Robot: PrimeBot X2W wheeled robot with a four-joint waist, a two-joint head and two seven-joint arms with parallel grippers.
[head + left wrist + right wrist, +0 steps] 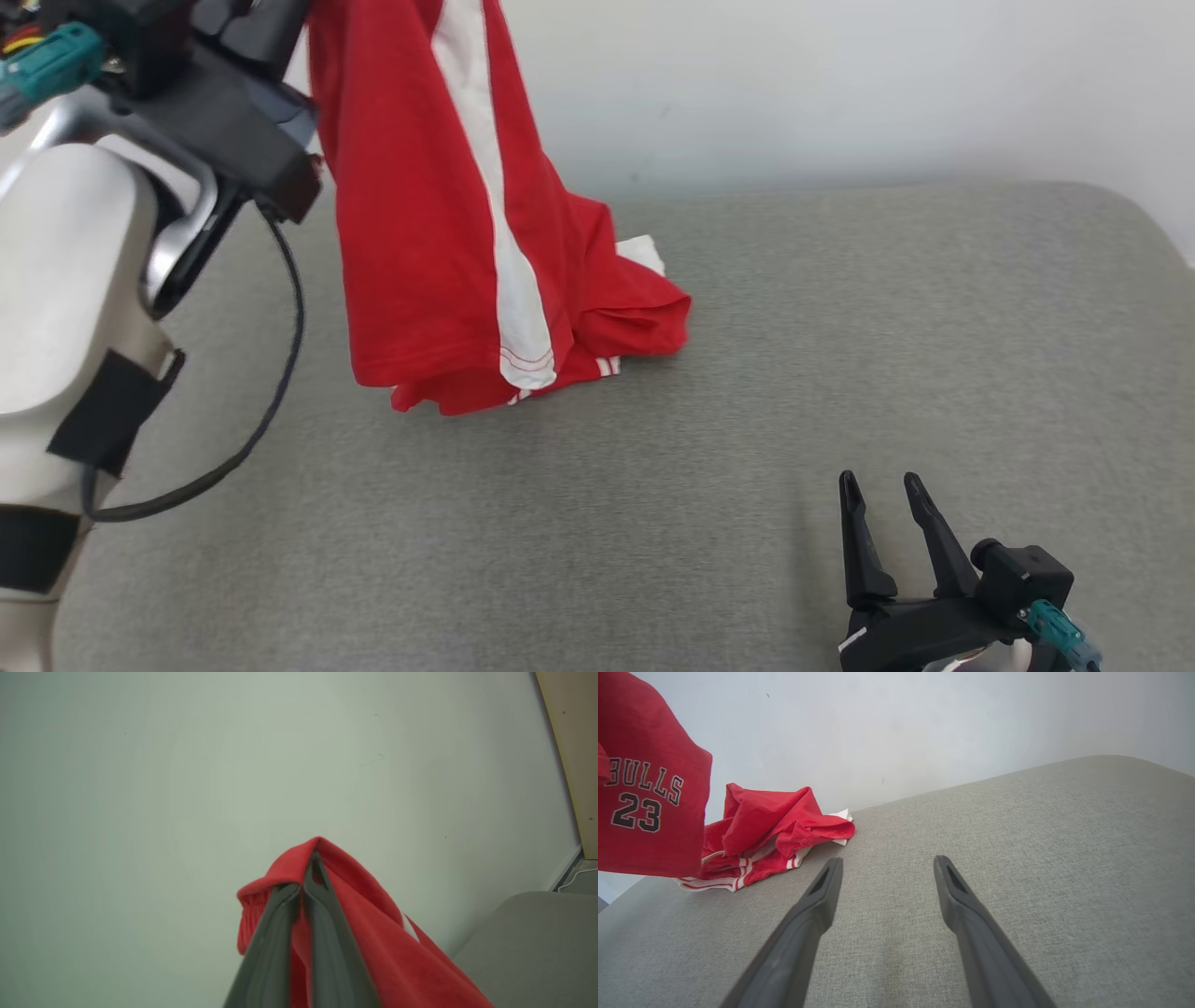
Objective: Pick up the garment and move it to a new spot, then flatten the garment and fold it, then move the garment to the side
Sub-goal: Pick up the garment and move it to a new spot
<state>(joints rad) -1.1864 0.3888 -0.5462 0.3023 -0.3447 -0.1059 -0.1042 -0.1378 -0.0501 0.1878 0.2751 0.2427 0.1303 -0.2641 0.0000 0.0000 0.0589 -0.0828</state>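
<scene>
The left fingers (275, 942) were pinched shut on a fold of the red garment (439, 233), which hung below them, a second red garment bunched on the grey bench (840, 327); the right fingers (857, 541) stood wide and empty just above the bench, the garment ahead and to their left.

Garment (439, 233) top cropped by head view's upper edge. Right wrist view — hanging panel cut off left and top, covering part of a second, crumpled garment on the grey surface (1017, 835).
</scene>
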